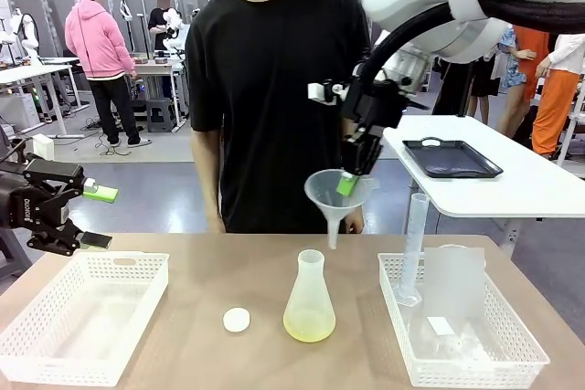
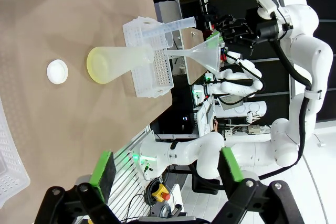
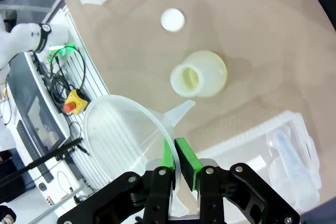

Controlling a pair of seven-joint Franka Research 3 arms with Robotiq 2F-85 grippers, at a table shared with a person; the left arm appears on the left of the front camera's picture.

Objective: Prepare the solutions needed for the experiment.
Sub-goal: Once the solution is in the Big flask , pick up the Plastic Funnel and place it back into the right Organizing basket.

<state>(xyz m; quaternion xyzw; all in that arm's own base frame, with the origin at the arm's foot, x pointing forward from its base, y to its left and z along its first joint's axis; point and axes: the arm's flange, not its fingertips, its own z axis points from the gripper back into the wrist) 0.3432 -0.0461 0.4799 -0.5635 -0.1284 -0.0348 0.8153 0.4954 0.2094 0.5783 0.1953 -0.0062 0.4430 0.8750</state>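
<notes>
right gripper (image 1: 348, 181): pressed together on the rim of a clear funnel (image 1: 335, 198), green pads pinching the wall from both sides; the right wrist view (image 3: 177, 153) confirms the pinch on the funnel (image 3: 126, 132). the funnel hangs above the tabletop (image 1: 228, 267), spout downward, its tip near the mouth of the conical flask (image 1: 309, 299) and slightly to the right of it, not inserted.

left gripper (image 1: 98, 217): spread wide, holding nothing, off the left edge of the tabletop above the left basket (image 1: 55, 267). the left wrist view (image 2: 167, 169) shows its fingers well apart.

the solutions (image 1: 309, 324): a shallow pale yellow-green layer at the bottom of the flask, which stands upright near the middle of the tabletop. flask uncapped; a white round cap (image 1: 237, 319) lies flat on the tabletop to its left, apart from it.

right basket (image 1: 512, 317): a graduated cylinder (image 1: 413, 244) stands upright at its far-left corner; other clear items inside cannot be told apart.

a person (image 1: 274, 89) in a black shirt stands at the far side, behind the funnel.
</notes>
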